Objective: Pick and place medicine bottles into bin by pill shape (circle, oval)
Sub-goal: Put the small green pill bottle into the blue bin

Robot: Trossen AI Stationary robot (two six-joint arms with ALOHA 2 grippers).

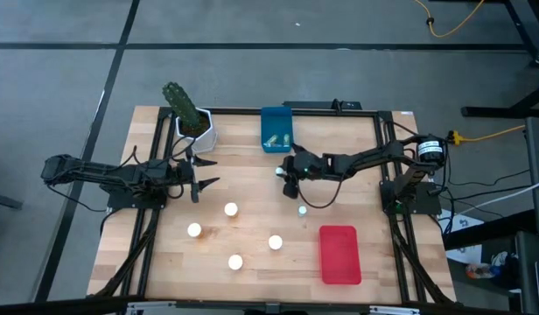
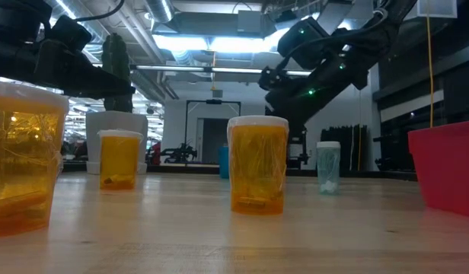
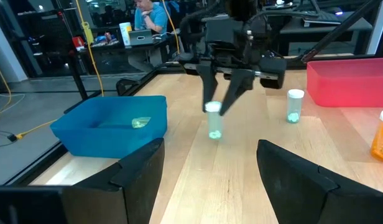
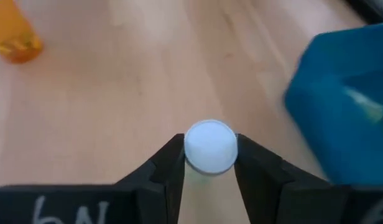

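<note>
A small pale greenish medicine bottle (image 3: pixel 214 123) with a white cap stands upright at the table's middle, near the blue bin (image 1: pixel 276 129). My right gripper (image 4: pixel 210 150) is shut on it. A second small bottle (image 1: pixel 302 209) stands free on the wood. Several orange bottles (image 1: pixel 231 209) (image 1: pixel 275 242) (image 1: pixel 194 230) stand on their bases toward the near side. The blue bin holds small pale bottles (image 3: pixel 140 123). My left gripper (image 3: pixel 207 168) waits open at the table's left, by the cactus pot (image 1: pixel 195 127). My right gripper pinches the small bottle's white cap (image 4: pixel 209 146) between its two fingers, one finger (image 4: pixel 173 162) on each side of the cap's rim. The fingers slant down from the table's right side. The bottle stays upright below them; whether its base is off the wood, I cannot tell.
A red bin (image 1: pixel 339 254) lies at the near right. The white pot with the cactus stands at the far left. Bare wood lies between the orange bottles and the blue bin. A person sits at a desk (image 3: pixel 148 15) beyond the table.
</note>
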